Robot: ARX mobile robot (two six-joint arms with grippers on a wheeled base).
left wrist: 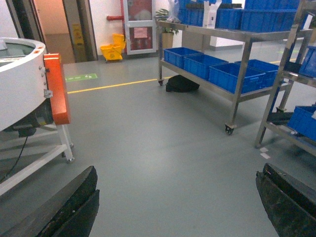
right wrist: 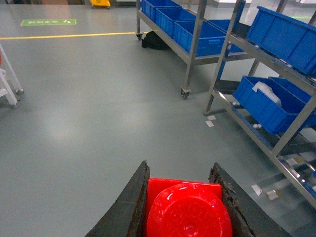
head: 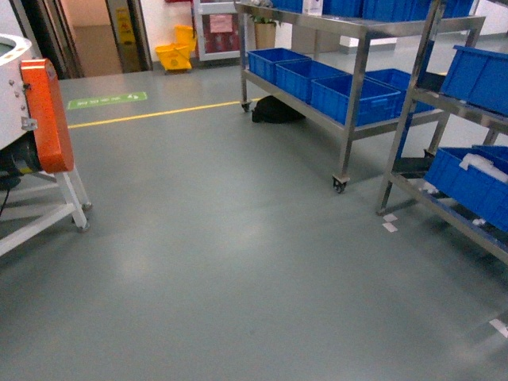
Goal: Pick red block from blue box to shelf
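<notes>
The red block [right wrist: 185, 207] fills the bottom of the right wrist view, one round stud facing the camera. My right gripper [right wrist: 179, 168] is shut on it, a dark finger pressed to each side, and holds it above the grey floor. The steel shelf [right wrist: 223, 54] stands ahead to the right; the head view shows it as two racks [head: 361, 32]. My left gripper [left wrist: 177, 170] is open with nothing between its fingers, only floor. Neither gripper shows in the head view. Blue boxes are in view on the shelf.
Royal-blue crates [head: 353, 99] sit on the shelf tiers. The far rack stands on casters [head: 340, 185], with a black bag [head: 276, 109] under it. A white and orange machine [head: 44, 115] is at the left. A yellow line [head: 151, 115] crosses the floor; a yellow mop bucket [head: 175, 54] stands beyond.
</notes>
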